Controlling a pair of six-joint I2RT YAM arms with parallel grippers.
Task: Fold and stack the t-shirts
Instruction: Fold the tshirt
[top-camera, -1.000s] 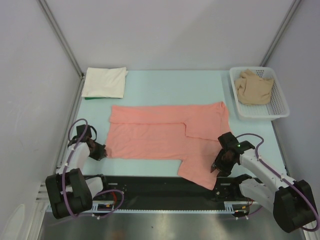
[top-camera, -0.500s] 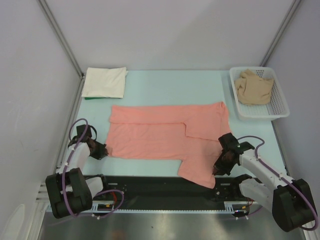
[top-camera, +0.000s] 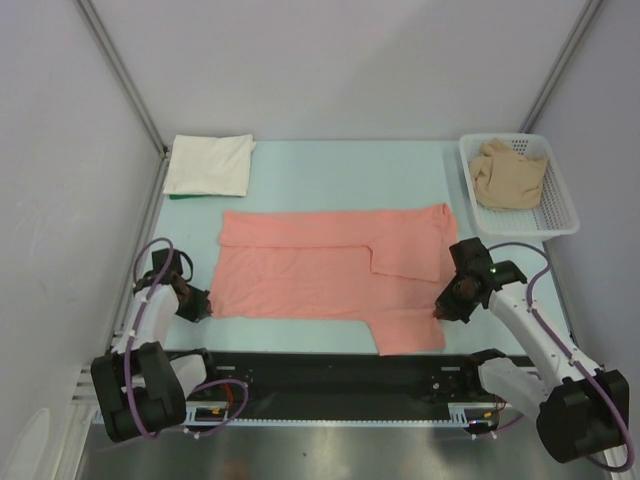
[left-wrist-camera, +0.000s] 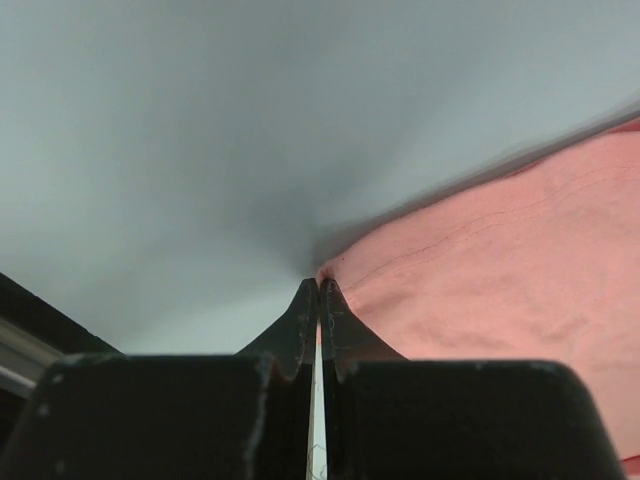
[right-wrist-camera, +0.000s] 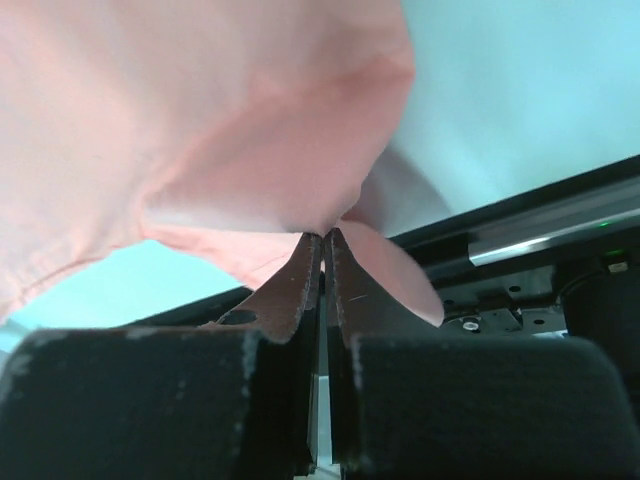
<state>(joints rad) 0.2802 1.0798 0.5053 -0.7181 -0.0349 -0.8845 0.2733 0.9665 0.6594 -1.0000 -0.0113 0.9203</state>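
**Right arm pulled the pink flap back from the near edge**

Over the last second the right gripper (top-camera: 445, 307) moved away from the table's near edge and outward to the right. It carried with it the loose lower flap of the salmon-pink t-shirt (top-camera: 310, 265), so that the flap trailed less far toward the rail. In the right wrist view its fingers (right-wrist-camera: 300, 275) were pressed together on a raised fold of that cloth. The left gripper (top-camera: 203, 305) had stayed at the shirt's near-left corner, its tips closed on the hem. The shirt lay spread across the middle of the table (top-camera: 340, 170). A folded cream-white t-shirt (top-camera: 208, 165) sat at the far left corner. The tan-beige t-shirt (top-camera: 508, 172) lay bunched in the white basket (top-camera: 560, 215) at the far right.
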